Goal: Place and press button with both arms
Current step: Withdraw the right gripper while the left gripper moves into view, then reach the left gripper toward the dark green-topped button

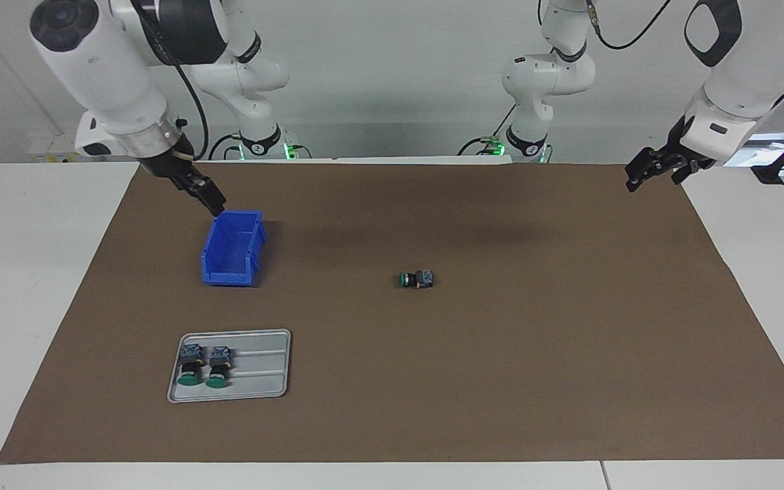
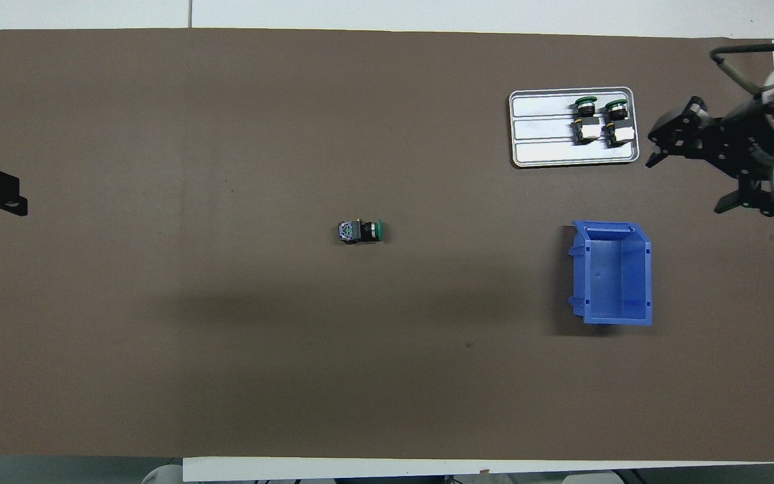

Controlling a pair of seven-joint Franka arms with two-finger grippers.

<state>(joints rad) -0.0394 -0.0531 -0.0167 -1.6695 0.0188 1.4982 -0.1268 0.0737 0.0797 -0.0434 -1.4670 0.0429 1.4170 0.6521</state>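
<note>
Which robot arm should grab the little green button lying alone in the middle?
Probably the right. Its open right gripper hangs near the blue bin, somewhat closer to the button. The open left gripper waits over the mat's edge.

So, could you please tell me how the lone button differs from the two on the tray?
The lone button lies on the brown mat, mid-table; the tray pair lie side by side on the grey tray, farther from the robots. Its axis runs along the table; theirs point their caps away from the robots. All have green caps and lie on their sides.
</note>
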